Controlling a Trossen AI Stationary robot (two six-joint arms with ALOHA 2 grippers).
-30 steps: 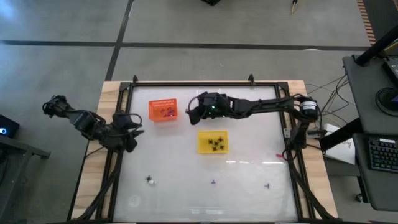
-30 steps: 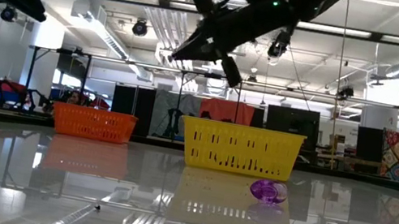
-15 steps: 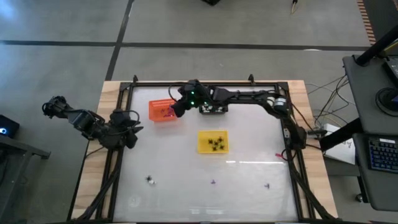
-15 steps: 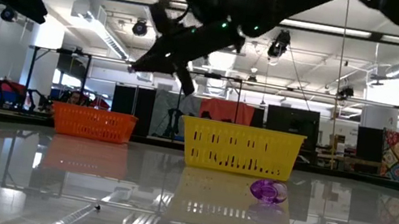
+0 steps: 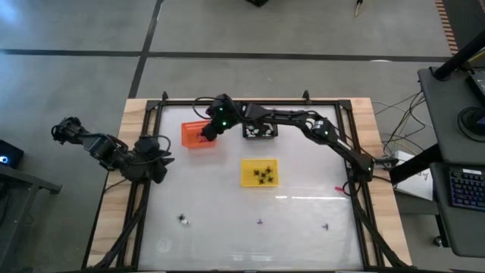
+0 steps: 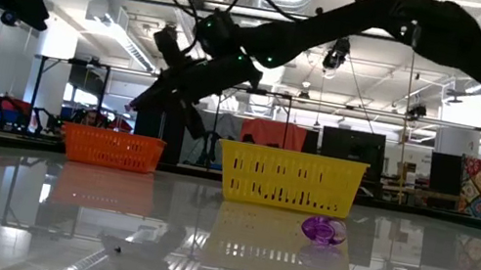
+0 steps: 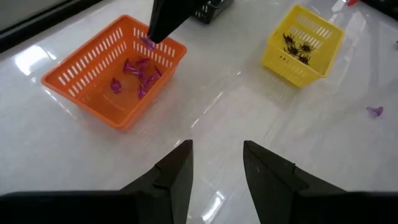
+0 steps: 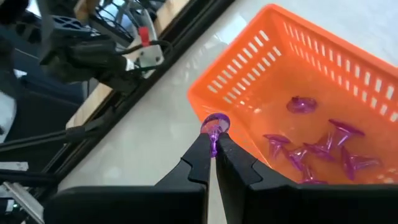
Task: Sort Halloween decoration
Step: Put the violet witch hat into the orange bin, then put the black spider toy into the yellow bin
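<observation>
Right tool (image 8: 212, 144): reaches across the counter (image 5: 303, 220) to the orange basket (image 5: 195, 135), above the basket's rim; fingers clamped together on a purple piece (image 8: 215, 124) held at the tips. In the left wrist view the same piece (image 7: 148, 43) shows at the tip of the dark tool, above the orange basket (image 7: 93, 81).

Left tool (image 7: 216, 163): at the left edge of the counter, raised, facing the baskets; fingers apart, nothing between them.

Orange basket, contents: several purple pieces (image 8: 323, 146) lying loose on its floor.

Yellow basket (image 5: 259, 173): mid-counter, well apart from the orange one; holds a cluster of black spider pieces (image 5: 263, 174). Same cluster seen in the left wrist view (image 7: 300, 45).

Black basket (image 5: 259, 130): at the far side of the counter, beside the orange basket and partly under the right arm; holds several white pieces.

Loose pieces on the counter, near side: one pale-and-dark piece (image 5: 183, 220) toward the left; one purple piece (image 5: 260, 222) near the middle; one small piece (image 5: 326, 225) toward the right, colour unclear. In the low view a purple piece (image 6: 324, 230) lies in front of the yellow basket (image 6: 289, 179).
</observation>
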